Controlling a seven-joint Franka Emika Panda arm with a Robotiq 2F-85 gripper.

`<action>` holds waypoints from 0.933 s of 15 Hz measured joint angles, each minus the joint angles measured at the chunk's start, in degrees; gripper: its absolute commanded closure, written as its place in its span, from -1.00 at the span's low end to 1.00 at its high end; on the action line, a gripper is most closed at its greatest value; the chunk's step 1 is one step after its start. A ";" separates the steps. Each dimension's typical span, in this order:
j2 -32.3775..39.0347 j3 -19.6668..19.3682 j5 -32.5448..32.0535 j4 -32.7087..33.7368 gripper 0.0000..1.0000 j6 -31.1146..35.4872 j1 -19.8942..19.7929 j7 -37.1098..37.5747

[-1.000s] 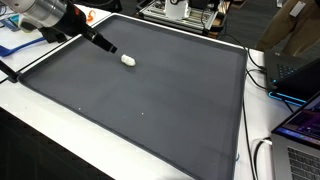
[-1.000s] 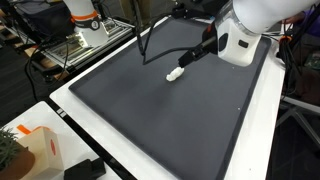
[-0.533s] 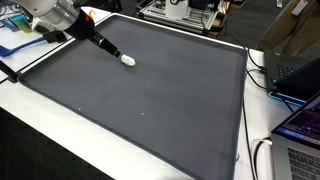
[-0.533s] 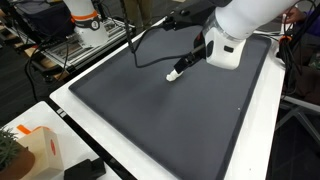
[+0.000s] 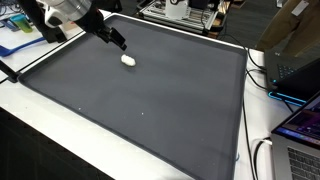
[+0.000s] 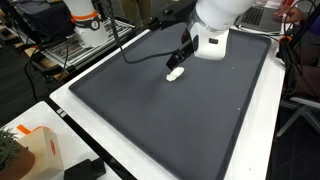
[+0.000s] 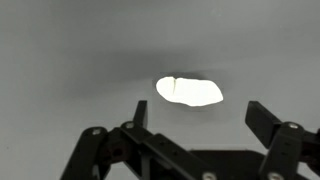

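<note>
A small white lump [image 5: 128, 60] is shown lying on a dark mat [image 5: 160, 110], which is spread over a white surface [image 5: 256, 95]. In an exterior view the lump is placed in the upper left of the frame. The end effector [image 5: 118, 42] is held just above it, up and to the left, without touching it. The jaws are spread wide and nothing is gripped. In the wrist view the lump [image 7: 190, 91] is seen at centre frame, just above the two dark fingers [image 7: 140, 112] along the bottom edge.
</note>
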 measured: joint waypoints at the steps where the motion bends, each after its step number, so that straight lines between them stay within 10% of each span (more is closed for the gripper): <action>1: -0.27 0.01 0.00 -0.34 -1.00 0.07 0.00 -0.02; 7: -0.65 0.01 0.02 -1.73 -1.00 2.88 0.00 -0.04; 14: -9.41 -0.06 2.32 -21.05 -1.00 25.04 -0.98 -0.31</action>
